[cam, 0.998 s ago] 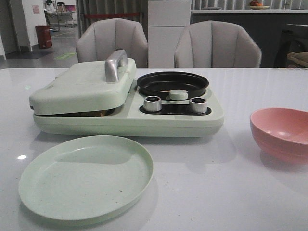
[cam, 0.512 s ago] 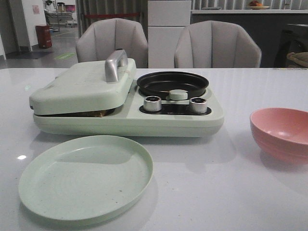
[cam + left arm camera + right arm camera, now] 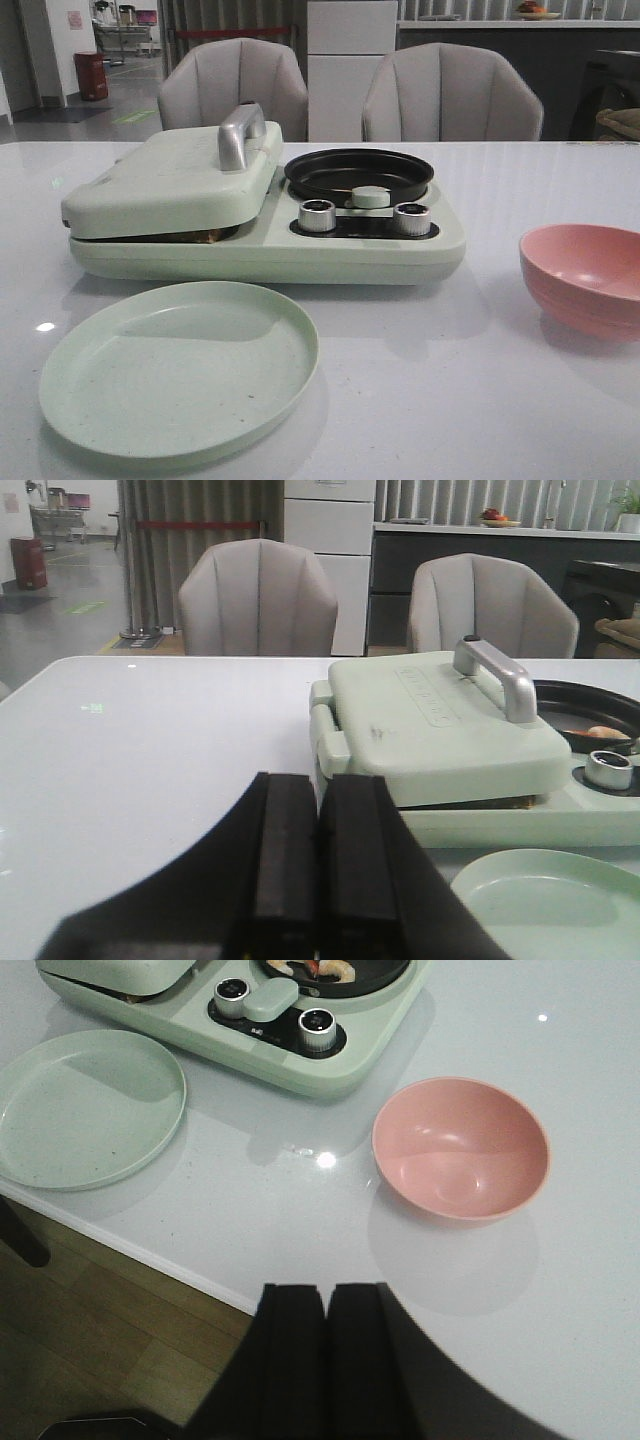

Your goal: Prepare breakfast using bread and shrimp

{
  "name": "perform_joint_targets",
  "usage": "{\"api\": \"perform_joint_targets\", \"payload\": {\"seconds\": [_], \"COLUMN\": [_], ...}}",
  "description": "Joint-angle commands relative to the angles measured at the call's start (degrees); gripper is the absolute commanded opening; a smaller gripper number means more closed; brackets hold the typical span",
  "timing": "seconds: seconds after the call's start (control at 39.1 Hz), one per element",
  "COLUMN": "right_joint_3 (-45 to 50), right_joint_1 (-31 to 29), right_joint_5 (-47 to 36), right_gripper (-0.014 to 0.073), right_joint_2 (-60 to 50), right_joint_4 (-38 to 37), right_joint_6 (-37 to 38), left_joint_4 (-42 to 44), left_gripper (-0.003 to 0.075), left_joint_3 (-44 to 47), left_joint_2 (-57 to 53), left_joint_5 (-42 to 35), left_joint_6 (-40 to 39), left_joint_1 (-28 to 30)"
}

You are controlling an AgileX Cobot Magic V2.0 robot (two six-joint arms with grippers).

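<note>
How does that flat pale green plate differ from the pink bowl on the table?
The pale green plate is wide and shallow with a low rim; the pink bowl is deep, rounded and narrower. The plate sits in front of the green cooker, the bowl off to its right. Both are empty and rest on the white table.

Front low, level; wrists closer in; all share cooker.

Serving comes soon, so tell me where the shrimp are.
The shrimp lie in the black round pan on the cooker's right half, behind the two knobs.
</note>
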Motion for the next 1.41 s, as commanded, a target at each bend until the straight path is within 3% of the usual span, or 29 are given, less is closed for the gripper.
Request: {"api": "perform_joint_targets", "payload": {"seconds": [0.0, 0.31, 0.59, 1.38], "right_joint_3": [-1.4, -1.4, -1.4, -0.6], "right_joint_1": [0.0, 0.0, 0.0, -0.3], "right_joint_5": [-4.0, -4.0, -4.0, -4.2], "right_gripper": [0.0008, 0.0008, 0.0008, 0.0008], "right_joint_2": [0.5, 0.5, 0.5, -0.6], "right_joint_4": [0.5, 0.5, 0.5, 0.5], "right_joint_6": [-0.1, -0.1, -0.1, -0.1], "left_joint_4": [0.1, 0.1, 0.1, 0.1], "left_gripper": [0.0102, 0.0102, 0.0102, 0.0102], "left_joint_3": [1.9, 1.9, 1.9, 1.9], "left_joint_2": [-1.2, -1.2, -1.2, -1.1], "left_joint_5": [-5.9, -6.1, -6.1, -6.1], "left_joint_6": [1.4, 3.3, 3.3, 3.3], "left_joint_1": [0.3, 0.4, 4.7, 4.2]}}
